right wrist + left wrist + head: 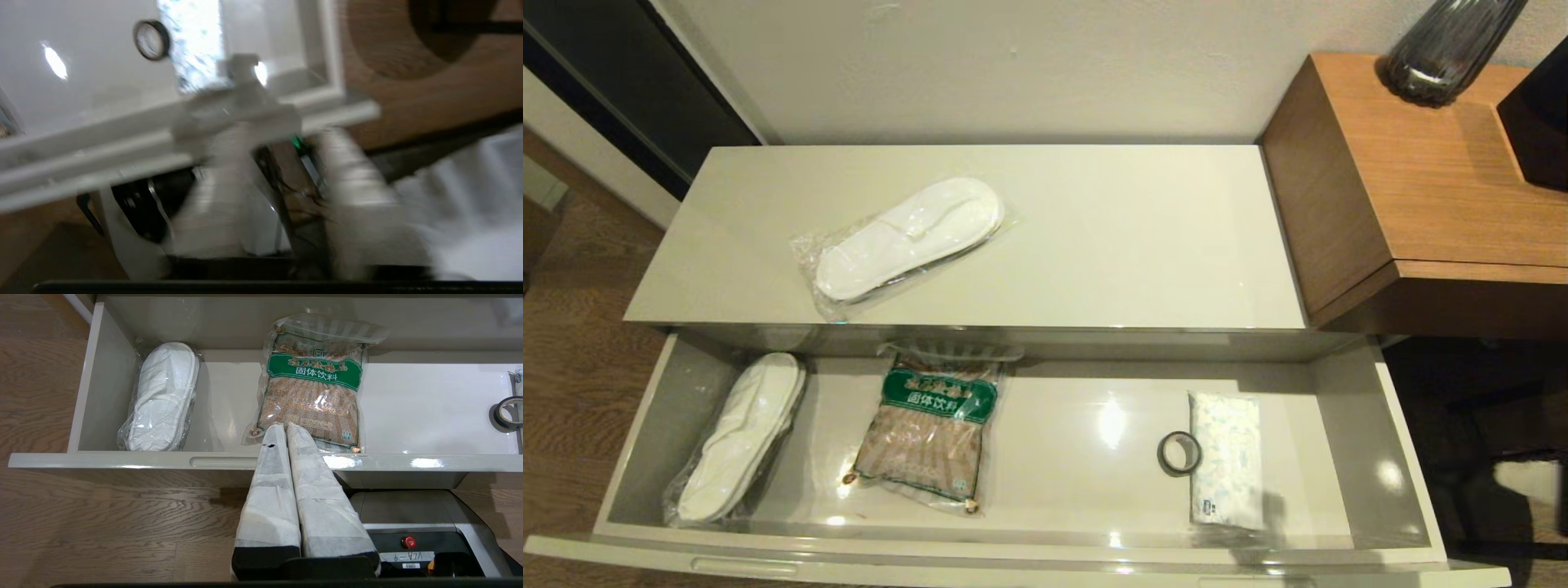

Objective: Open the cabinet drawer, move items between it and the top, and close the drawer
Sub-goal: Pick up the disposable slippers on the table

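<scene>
Left gripper [284,428] hangs with its two wrapped fingers [269,473] pressed together and nothing between them, tips still short of the front rim of the cabinet drawer [135,460], which is pulled fully out. Beyond the tips lies a brown snack bag with a green label [312,386], its near edge well clear of them; it stands between the gripper and the drawer's back wall. Off to one side, against the drawer's end wall, sits one bagged pair of slippers [163,398], with bare floor between it and the snack bag. To the other side is a wide stretch of bare drawer floor, ending at a black tape roll [506,413]. In the head view the tape roll [1180,452] touches a white soft packet [1225,469], both near the drawer's right end. A second bagged pair of slippers [907,237] lies on the top [1135,237], above and behind the drawer, with most of that surface bare beside it. Right gripper [286,134] is low before the drawer's front rim near the packet's end; its view is smeared, but it is open, though I cannot tell how far or whether it is closing. Count: two slipper pairs, one snack bag, one tape roll, one packet. A brown side table [1421,180] with a dark ribbed vase [1450,45] adjoins the cabinet.
</scene>
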`<state>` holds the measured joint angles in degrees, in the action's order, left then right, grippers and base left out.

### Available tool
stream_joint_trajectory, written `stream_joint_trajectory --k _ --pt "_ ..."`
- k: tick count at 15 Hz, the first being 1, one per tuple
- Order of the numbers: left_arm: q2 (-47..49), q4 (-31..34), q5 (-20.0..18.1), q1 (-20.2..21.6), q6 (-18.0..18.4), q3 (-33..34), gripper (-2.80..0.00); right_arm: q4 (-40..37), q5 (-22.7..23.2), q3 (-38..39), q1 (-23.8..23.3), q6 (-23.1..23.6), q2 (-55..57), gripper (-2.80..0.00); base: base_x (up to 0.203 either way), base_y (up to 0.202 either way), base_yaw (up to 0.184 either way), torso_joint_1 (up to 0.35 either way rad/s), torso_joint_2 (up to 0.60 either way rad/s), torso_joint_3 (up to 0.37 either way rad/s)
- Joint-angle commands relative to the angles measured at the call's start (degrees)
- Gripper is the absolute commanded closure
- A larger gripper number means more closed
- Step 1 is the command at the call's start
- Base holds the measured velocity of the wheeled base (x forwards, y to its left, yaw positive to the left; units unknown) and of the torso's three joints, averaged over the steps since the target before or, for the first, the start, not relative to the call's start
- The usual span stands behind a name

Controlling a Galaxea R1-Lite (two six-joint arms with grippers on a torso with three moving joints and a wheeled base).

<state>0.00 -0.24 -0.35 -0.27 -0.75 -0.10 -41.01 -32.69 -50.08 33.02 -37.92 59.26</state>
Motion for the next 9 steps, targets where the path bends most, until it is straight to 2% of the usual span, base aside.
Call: stream_joint_trajectory --k 1,3,5,7,9 --pt "0.0 -0.02 0.0 0.0 -0.04 0.01 0.0 -22.29 0.25 -11.33 -2.34 -0.37 -12.52 0.0 0.0 0.0 0.0 0.0 0.0 0.0" --pt "0.0 -0.02 0.0 0.0 -0.04 0.01 0.0 -34.42 2.03 -22.86 -7.28 -0.42 -15.66 0.0 0.0 0.0 0.0 0.0 0.0 0.0" --pt "0.0 -0.02 0.0 0.0 -0.04 0.01 0.0 -42.36 7.56 -32.08 -16.99 1.25 -20.04 0.0 0.0 0.0 0.0 0.0 0.0 0.0" --pt "0.0 -0.02 0.0 0.0 -0.04 0.03 0.0 -45.16 14.89 -32.96 -25.03 6.8 -27.42 0.0 0.0 0.0 0.0 0.0 0.0 0.0" --pt "0.0 -0.02 0.0 0.0 -0.04 0.01 0.0 -46.03 18.72 -28.75 -30.16 14.76 -35.34 0.0 0.0 0.0 0.0 0.0 0.0 0.0"
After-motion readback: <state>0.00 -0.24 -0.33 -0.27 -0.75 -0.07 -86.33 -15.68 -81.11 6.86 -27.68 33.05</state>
